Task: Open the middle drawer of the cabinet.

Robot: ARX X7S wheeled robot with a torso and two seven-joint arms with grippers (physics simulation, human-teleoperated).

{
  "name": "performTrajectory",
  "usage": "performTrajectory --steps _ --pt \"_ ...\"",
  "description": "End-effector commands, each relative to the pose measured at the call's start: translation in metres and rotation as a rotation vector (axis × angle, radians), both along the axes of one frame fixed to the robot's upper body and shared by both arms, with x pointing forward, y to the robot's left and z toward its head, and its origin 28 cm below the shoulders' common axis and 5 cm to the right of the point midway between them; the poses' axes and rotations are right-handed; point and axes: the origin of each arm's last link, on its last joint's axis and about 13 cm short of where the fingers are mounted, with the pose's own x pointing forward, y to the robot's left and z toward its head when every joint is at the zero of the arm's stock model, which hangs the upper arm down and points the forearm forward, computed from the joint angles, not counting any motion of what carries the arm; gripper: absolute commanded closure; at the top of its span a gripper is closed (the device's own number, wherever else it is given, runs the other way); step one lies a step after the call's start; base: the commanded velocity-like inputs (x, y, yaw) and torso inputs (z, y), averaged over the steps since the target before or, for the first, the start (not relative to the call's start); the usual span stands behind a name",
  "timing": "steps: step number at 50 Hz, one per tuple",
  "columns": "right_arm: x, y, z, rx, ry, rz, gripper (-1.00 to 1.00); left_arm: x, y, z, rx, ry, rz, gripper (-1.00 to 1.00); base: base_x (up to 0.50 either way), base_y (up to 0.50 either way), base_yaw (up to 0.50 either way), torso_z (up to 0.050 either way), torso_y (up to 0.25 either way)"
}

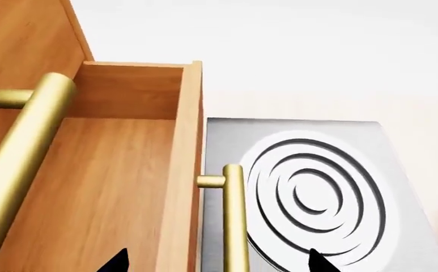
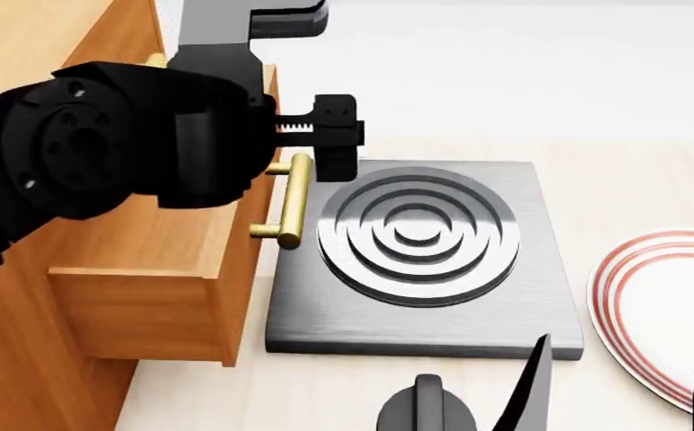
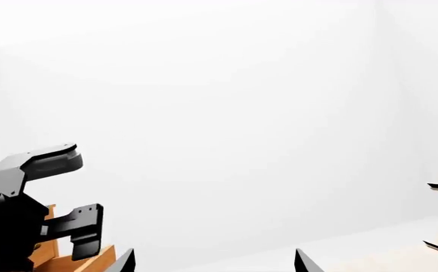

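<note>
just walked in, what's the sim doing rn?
The left gripper is well above the brass handle of the middle drawer, which already sticks well out of the cabinet, its inside showing empty in the left wrist view. The fingers are above the bar and look open. The right gripper idles open, low near the hotplate and plate.

Head view high above hotplate (image 2: 418, 260), left wrist also over it (image 1: 317, 192), right wrist facing wall.
</note>
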Motion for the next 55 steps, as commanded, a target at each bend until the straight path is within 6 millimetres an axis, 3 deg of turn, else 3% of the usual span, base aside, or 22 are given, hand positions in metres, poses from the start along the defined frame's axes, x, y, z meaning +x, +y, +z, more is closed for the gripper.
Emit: performTrajectory --steps 1,22,55 --pt "0.000 0.000 0.000 0.000 0.001 0.000 -1.00 0.001 0.002 -0.018 0.022 0.033 -0.018 -1.00 0.00 0.00 0.00 0.000 0.000" --pt "0.001 0.001 0.001 -0.004 0.007 0.001 -1.00 0.010 0.008 -0.035 -0.027 0.056 0.074 -1.00 0.00 0.00 0.00 0.000 0.000" --pt "0.000 0.001 0.000 -0.004 0.006 0.004 -1.00 -0.005 -0.004 -0.036 -0.080 0.126 -0.117 -1.00 0.00 0.00 0.00 0.000 0.000"
